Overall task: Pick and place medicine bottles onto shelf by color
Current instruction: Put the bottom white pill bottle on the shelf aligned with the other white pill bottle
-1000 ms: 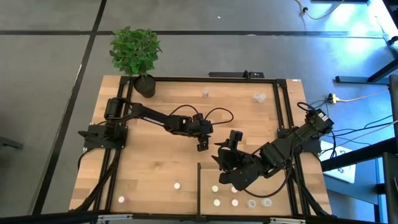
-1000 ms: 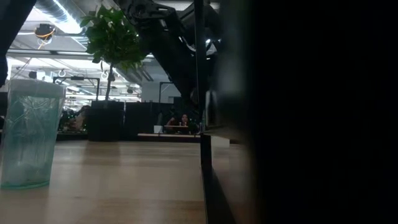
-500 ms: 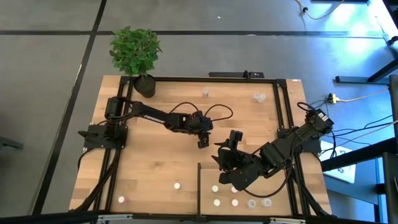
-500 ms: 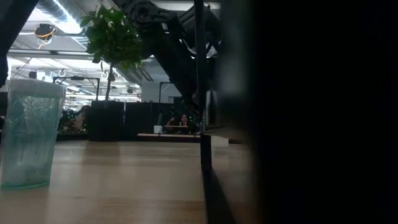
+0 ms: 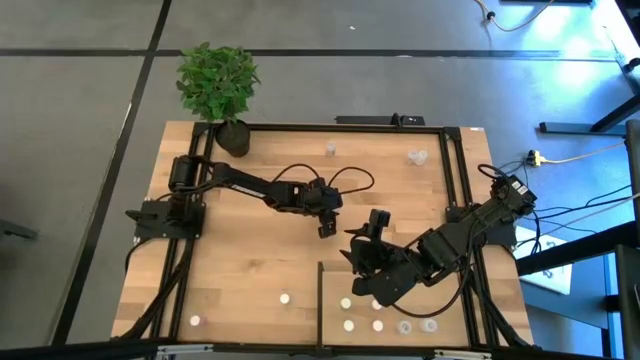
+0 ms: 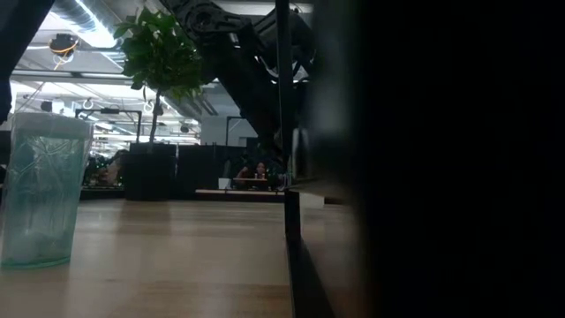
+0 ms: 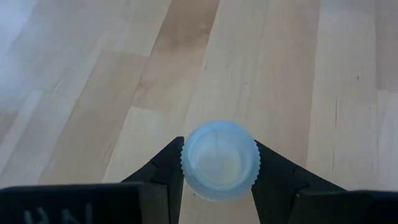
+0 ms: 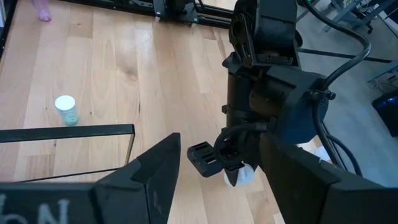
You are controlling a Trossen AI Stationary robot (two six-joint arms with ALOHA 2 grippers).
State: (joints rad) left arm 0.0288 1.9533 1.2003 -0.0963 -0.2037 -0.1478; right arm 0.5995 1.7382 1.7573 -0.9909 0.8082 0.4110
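Observation:
Near the table's middle, my left gripper (image 5: 326, 228) is shut on a small medicine bottle with a ribbed white cap (image 7: 221, 160). My right gripper (image 5: 362, 238) hangs open just to its right, above the table, with nothing between its fingers. The shelf (image 5: 440, 300), a pale panel with a black edge strip (image 5: 320, 300), lies at the near right. Several bottles (image 5: 378, 325) stand on it. Other bottles stand on the tabletop at the near left (image 5: 284, 298) and near the far edge (image 5: 330, 150). One translucent bottle (image 6: 40, 190) looms close in the low view. My left gripper pinches the bottle between its two fingers, one on each side of the cap's ribbed rim (image 7: 186, 163). The fingers slant down from the table's left side. The pale bottle (image 8: 244, 176) shows below the fingertips; I cannot tell whether its bottom rests on the table.
A potted plant (image 5: 218, 85) stands at the table's far left corner. A black frame (image 5: 455, 180) runs along the table's edges. A white-capped bottle (image 8: 66, 109) and a pinkish one (image 8: 42, 12) stand on the tabletop. Bare wood lies between the two arms' bases.

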